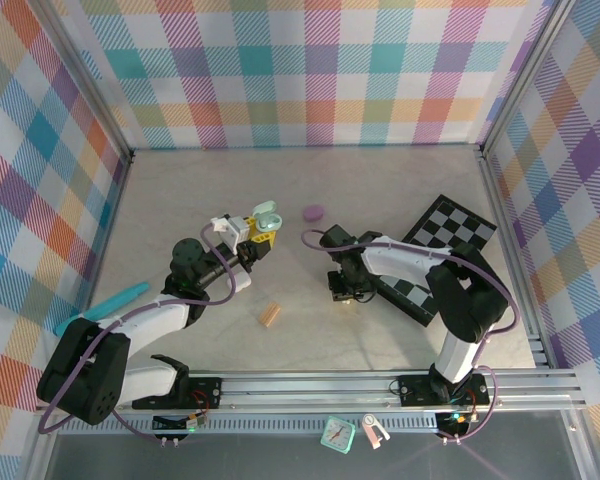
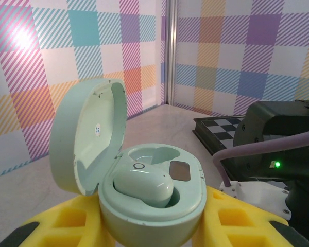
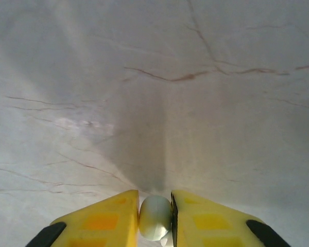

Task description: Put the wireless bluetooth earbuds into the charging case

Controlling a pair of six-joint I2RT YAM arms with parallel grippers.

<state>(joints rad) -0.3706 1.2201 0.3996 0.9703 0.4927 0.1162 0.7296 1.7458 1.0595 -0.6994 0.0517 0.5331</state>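
Earbud (tiny, light, slick-shelled by my judgement) is lying between the right gripper's part-open fingers near the table's middle; left gripper is clamping the open charging case.

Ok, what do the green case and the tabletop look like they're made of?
Charging case: probably moulded plastic, pale green, smooth satin, with soft highlights on its open lid. Tabletop: pale marble-look surface with thin brown veins and a dull sheen; real stone or printed laminate, can't tell.
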